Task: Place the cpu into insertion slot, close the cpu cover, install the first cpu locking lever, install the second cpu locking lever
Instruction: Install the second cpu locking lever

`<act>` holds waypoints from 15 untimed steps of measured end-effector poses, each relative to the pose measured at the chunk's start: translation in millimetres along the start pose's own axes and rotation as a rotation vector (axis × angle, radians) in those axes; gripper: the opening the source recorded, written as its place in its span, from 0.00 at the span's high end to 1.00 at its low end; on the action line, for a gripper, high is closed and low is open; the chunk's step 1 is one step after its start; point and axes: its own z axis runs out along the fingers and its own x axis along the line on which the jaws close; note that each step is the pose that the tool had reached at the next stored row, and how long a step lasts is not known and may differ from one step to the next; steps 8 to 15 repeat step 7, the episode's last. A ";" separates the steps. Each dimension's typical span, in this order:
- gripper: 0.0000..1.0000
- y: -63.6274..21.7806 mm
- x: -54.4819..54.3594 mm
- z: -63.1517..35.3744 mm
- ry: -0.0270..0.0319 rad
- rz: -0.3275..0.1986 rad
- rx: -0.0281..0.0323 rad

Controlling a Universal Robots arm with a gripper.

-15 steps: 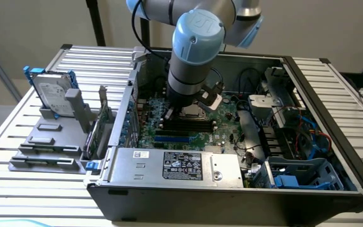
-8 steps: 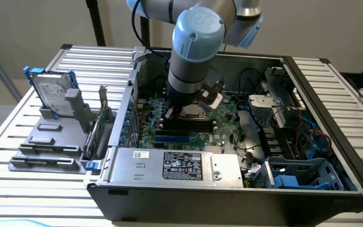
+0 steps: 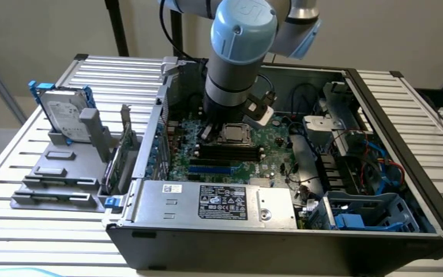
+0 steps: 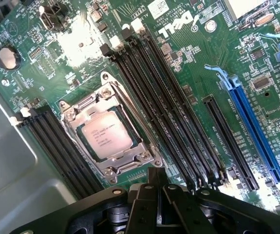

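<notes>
The cpu (image 4: 105, 136) lies flat in the insertion slot (image 4: 111, 173), silver top up with printed text showing. The silver cpu cover (image 4: 84, 113) lies down over it, framing the chip through its window. A thin metal lever (image 4: 130, 114) runs along the socket's edge beside the memory slots. My gripper (image 4: 155, 178) hovers just off one corner of the socket, fingers together and holding nothing. In the exterior view the gripper (image 3: 215, 131) hangs inside the open computer case, right beside the socket (image 3: 235, 134).
Long black memory slots (image 4: 164, 112) flank the socket on both sides. A blue expansion slot (image 4: 256, 126) lies further off. The power supply (image 3: 214, 202) sits at the case's front, cables and a drive cage (image 3: 368, 208) at the exterior view's right, a hard drive (image 3: 62, 115) outside at the left.
</notes>
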 end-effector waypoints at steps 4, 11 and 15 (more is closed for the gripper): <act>0.89 0.0 0.0 -0.1 0.0007 0.000 0.0005; 0.89 0.0 0.0 -0.1 0.0012 0.000 0.0009; 0.89 0.0 0.0 -0.1 0.0012 0.000 0.0009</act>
